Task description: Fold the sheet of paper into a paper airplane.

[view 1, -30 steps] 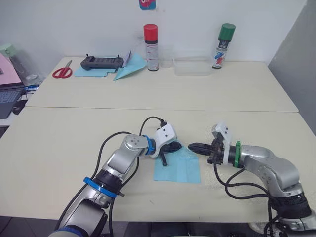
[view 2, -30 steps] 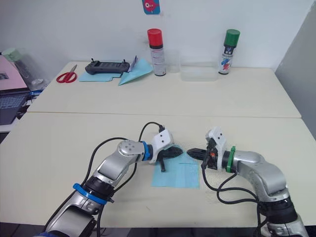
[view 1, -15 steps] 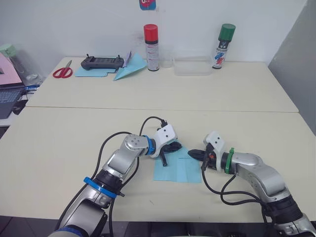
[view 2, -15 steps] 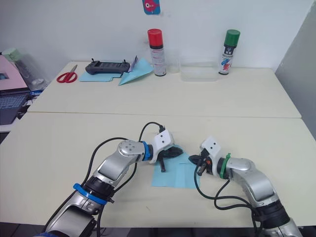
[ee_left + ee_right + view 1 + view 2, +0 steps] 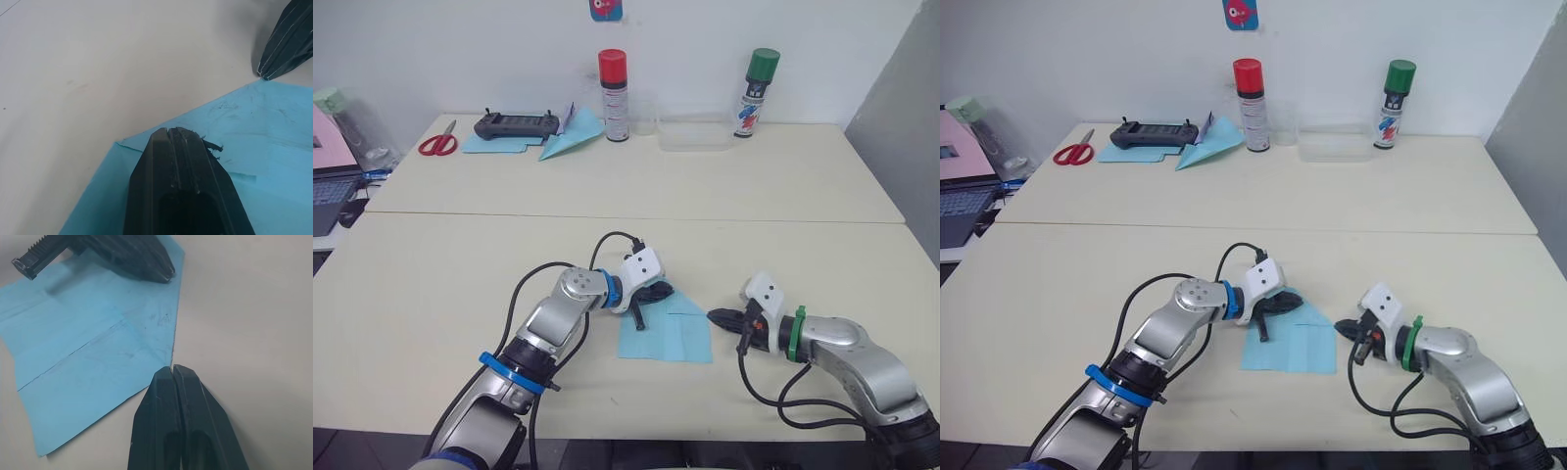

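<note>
The sheet of paper [image 5: 671,336] lies flat on the near table, light blue, with a straight crease line [image 5: 73,357] and a slanted far-right corner. My left gripper [image 5: 662,291] is shut, and its tips rest on top of the sheet's far corner [image 5: 177,131]. My right gripper [image 5: 712,315] is also shut. Its tip [image 5: 172,368] sits on the table right at the sheet's right edge, with nothing between the fingers. The paper airplane as a folded dart is not what lies here; the sheet is flat.
On the far table stand a red-capped spray can [image 5: 613,93], a green-capped can [image 5: 752,93] and a clear plastic box [image 5: 693,132]. A black controller [image 5: 516,122], red scissors [image 5: 436,144] and another light-blue paper dart [image 5: 570,137] lie at the far left. A laptop [image 5: 328,196] pokes in at the left edge.
My right gripper dropped onto the sheet's right part, then drew back right to its edge. The left gripper and the sheet have stayed put.
</note>
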Controlling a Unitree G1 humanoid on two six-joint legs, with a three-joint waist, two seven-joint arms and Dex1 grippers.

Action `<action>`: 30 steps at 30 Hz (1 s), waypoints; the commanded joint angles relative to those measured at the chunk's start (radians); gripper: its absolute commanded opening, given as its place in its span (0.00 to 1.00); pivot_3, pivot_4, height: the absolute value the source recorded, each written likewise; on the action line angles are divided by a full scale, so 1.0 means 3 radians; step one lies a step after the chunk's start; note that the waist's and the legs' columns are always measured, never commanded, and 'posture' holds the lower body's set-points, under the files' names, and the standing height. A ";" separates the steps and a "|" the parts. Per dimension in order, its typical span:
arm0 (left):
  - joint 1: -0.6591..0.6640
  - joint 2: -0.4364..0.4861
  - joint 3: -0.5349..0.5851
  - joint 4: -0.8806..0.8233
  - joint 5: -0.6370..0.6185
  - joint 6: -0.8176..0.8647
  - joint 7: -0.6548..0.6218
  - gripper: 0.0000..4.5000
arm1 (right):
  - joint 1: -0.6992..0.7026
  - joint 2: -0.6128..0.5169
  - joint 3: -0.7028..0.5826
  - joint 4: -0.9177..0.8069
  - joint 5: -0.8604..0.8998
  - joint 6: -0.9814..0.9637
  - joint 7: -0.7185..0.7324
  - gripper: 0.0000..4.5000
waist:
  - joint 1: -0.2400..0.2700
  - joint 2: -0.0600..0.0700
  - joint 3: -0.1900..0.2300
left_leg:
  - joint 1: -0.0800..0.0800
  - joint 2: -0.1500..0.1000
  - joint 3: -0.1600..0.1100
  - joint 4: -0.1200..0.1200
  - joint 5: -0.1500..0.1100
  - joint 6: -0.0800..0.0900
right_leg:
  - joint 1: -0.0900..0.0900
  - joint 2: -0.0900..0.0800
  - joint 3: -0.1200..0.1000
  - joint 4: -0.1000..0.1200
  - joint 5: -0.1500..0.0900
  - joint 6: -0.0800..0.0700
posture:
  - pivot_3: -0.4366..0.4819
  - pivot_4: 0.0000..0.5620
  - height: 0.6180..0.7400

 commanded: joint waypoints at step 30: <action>-0.0080 -0.0134 0.0565 -0.0386 -0.0546 0.0566 0.0027 0.00 | -0.0234 0.0186 0.0510 0.0171 -0.0481 -0.0190 -0.0177 0.01 | -0.0023 -0.0002 0.0001 | -0.0004 0.0000 -0.0001 0.0000 0.0000 0.0000 | -0.0003 0.0000 -0.0001 0.0000 0.0000 0.0000 | 0.48 0.27 1.00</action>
